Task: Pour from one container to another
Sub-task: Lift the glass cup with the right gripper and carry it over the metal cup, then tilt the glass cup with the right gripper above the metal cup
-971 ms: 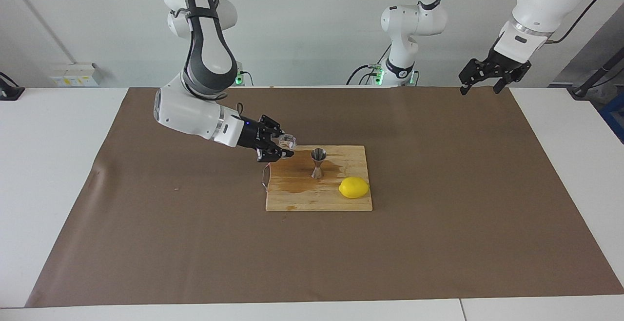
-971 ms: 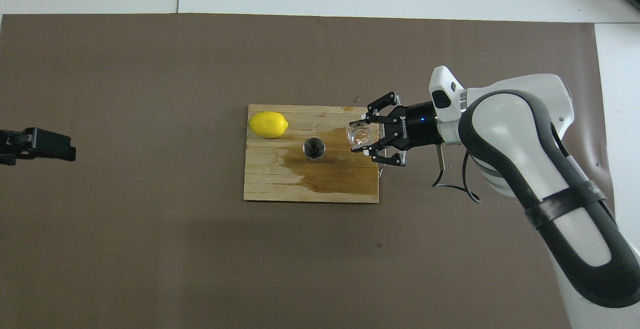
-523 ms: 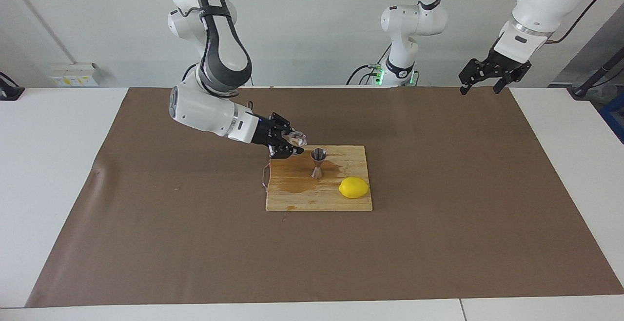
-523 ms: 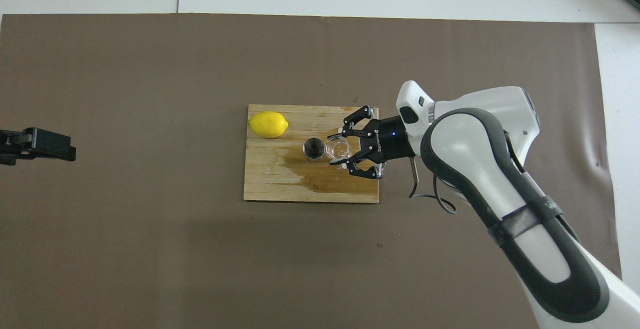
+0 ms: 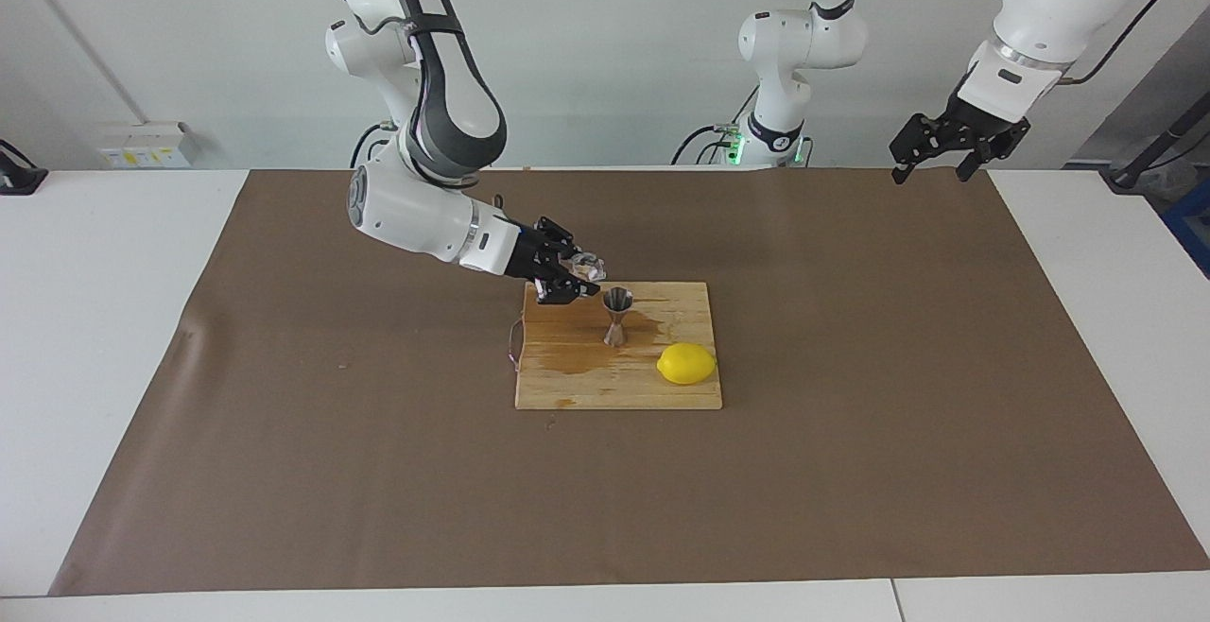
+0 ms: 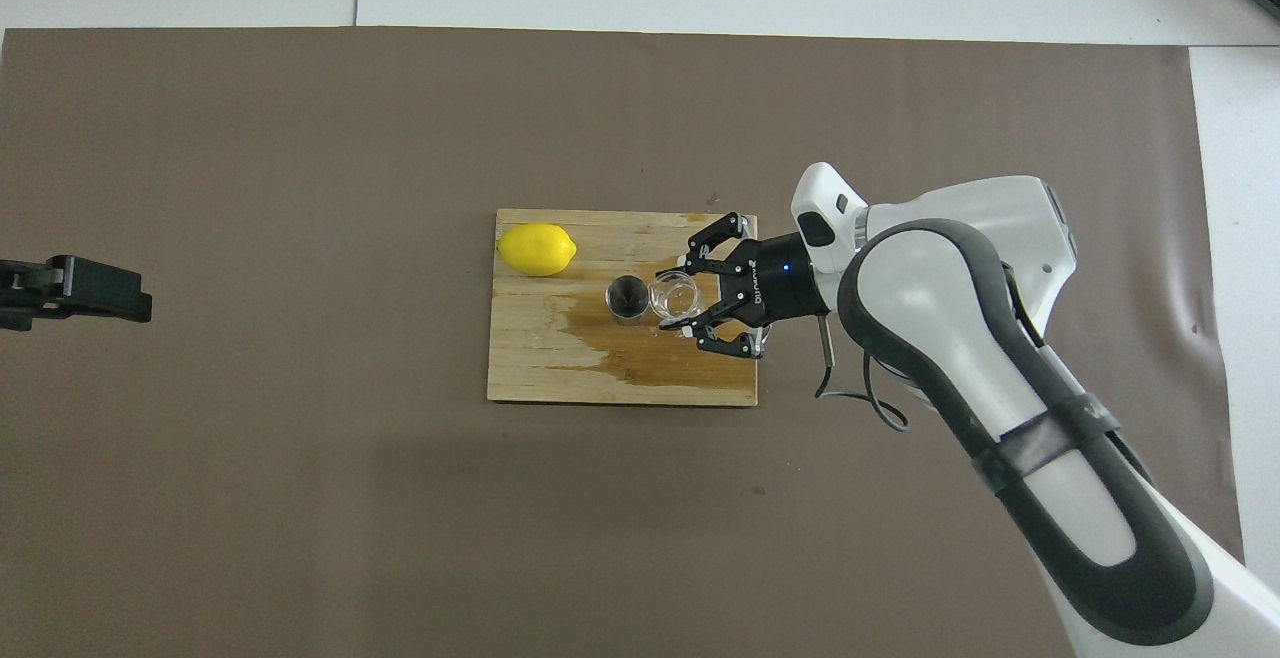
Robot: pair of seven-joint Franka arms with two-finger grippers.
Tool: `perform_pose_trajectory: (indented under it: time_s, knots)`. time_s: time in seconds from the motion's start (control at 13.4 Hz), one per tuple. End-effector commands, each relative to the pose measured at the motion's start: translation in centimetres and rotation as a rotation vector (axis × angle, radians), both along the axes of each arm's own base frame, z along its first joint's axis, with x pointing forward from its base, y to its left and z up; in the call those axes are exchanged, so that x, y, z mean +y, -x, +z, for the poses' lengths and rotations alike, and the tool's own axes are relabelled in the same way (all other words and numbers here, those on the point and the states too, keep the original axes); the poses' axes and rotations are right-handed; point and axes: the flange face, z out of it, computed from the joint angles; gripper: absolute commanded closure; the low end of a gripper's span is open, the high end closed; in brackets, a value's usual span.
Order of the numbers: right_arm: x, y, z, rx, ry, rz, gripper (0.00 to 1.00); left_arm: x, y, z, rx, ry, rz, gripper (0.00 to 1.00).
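Observation:
My right gripper (image 5: 579,279) (image 6: 678,300) is shut on the tiny clear glass cup (image 5: 589,269) (image 6: 675,297) and holds it in the air just beside the rim of the steel jigger (image 5: 617,316) (image 6: 628,299). The hourglass-shaped jigger stands upright on the wooden board (image 5: 577,386) (image 6: 540,368), in a dark wet stain. My left gripper (image 5: 948,147) (image 6: 70,290) waits raised over the brown mat at the left arm's end of the table, holding nothing.
A yellow lemon (image 5: 686,363) (image 6: 537,249) lies on the board, farther from the robots than the jigger and toward the left arm's end. A brown mat (image 5: 378,471) covers the table. A thin metal loop handle is at the board's edge under my right wrist.
My right gripper has carried the glass cup from the board's edge toward the jigger, stopping beside its rim; in the last half second it barely moved. The left arm has not moved.

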Motion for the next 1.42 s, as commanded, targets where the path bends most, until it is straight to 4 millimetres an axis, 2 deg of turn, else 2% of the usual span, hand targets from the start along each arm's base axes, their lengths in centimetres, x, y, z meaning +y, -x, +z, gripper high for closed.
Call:
perform_pose_trajectory:
  time_s: [0.0, 0.52, 0.82, 1.27, 1.34]
  knots:
    - [0.4, 0.4, 0.3, 0.014, 0.029, -0.02, 0.8, 0.3, 0.8, 0.1, 0.0, -0.015, -0.002, 0.0]
    - [0.2, 0.3, 0.7, 0.026, 0.121, -0.011, 0.8, 0.3, 0.8, 0.1, 0.0, -0.015, -0.002, 0.0]
    - [0.6, -0.6, 1.6, 0.043, 0.149, -0.035, 0.8, 0.3, 0.8, 0.1, 0.002, -0.015, -0.002, 0.0]
    - [2.5, -1.8, 1.9, 0.08, 0.198, -0.066, 0.8, 0.3, 0.8, 0.1, 0.002, -0.015, -0.003, 0.0]
    - [3.3, -1.7, 2.1, 0.083, 0.211, -0.063, 0.79, 0.2, 0.8, 0.1, 0.0, -0.015, -0.005, 0.0]
